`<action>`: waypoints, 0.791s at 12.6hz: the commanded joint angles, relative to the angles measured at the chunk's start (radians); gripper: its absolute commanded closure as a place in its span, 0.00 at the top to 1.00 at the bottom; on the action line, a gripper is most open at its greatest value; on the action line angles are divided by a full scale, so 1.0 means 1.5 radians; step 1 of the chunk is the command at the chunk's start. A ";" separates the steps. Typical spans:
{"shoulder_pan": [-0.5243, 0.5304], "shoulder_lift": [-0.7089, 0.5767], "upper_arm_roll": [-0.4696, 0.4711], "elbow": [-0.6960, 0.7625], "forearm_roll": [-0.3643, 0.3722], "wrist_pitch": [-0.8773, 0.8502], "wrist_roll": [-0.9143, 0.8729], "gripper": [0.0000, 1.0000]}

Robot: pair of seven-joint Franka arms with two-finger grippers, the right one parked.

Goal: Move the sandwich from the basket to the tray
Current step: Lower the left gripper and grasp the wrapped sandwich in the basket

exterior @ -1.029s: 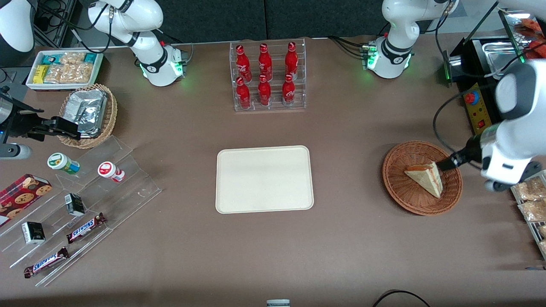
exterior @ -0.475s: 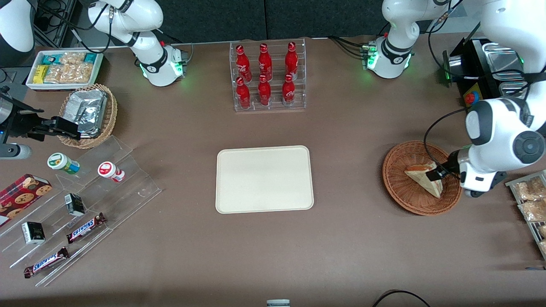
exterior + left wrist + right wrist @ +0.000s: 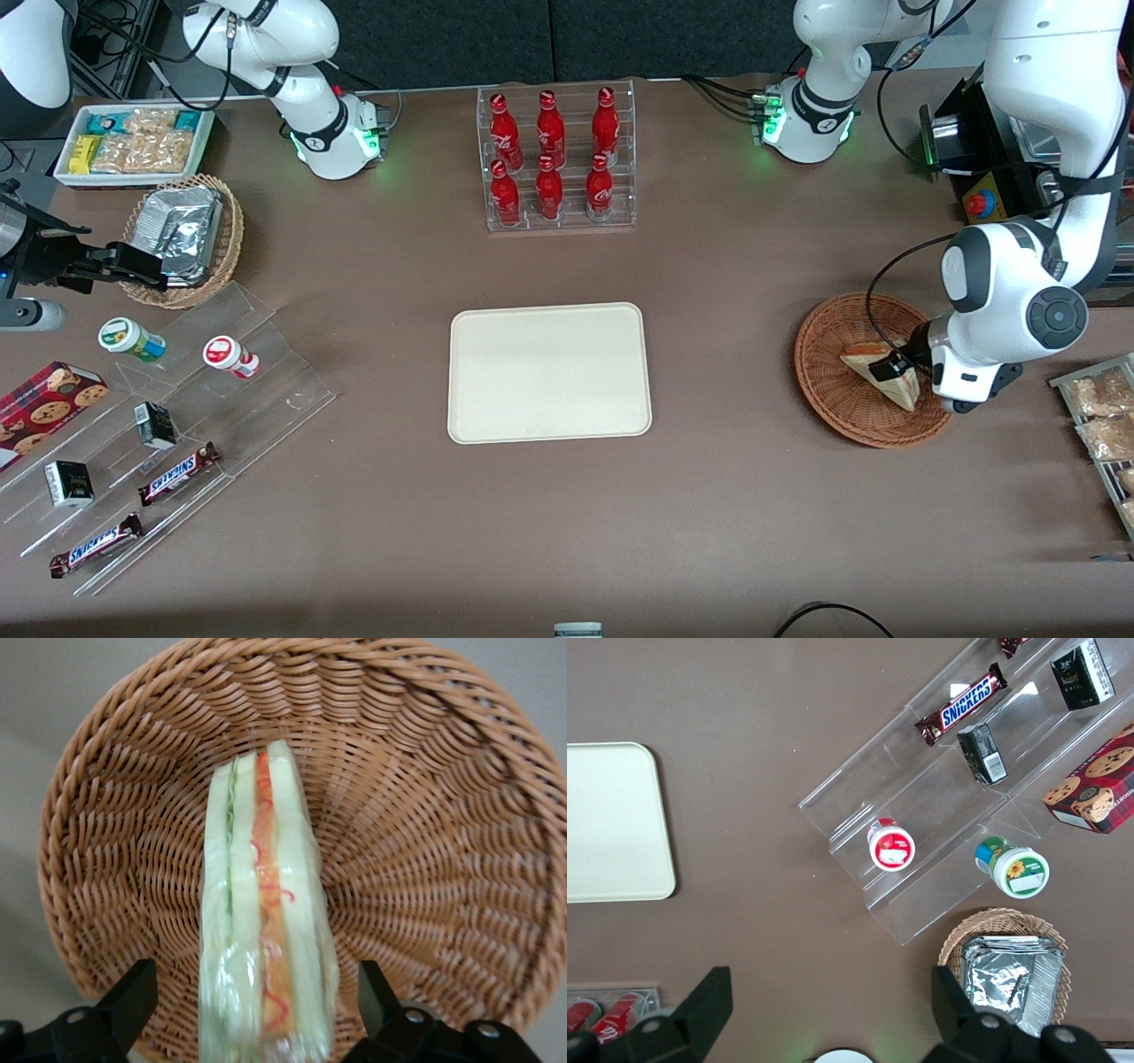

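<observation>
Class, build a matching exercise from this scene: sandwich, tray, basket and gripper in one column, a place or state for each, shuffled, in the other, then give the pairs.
1. sandwich
2. tray
3. basket
4. gripper

A. open, fingers either side of the wedge
B. lying in the wicker basket
C. bare, at the table's middle
D. toward the working arm's end, holding the wedge

Pairs: 1-B, 2-C, 3-D, 4-A

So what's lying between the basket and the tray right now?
Nothing: in the front view only bare brown table separates the basket from the tray. The open pincer straddles the sandwich in the basket.
</observation>
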 commanded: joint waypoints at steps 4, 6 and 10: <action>0.000 0.024 0.001 -0.003 0.007 0.046 -0.010 0.40; 0.000 0.018 0.001 0.002 0.006 0.037 -0.009 0.12; -0.002 -0.021 -0.001 0.091 -0.002 -0.109 -0.004 0.04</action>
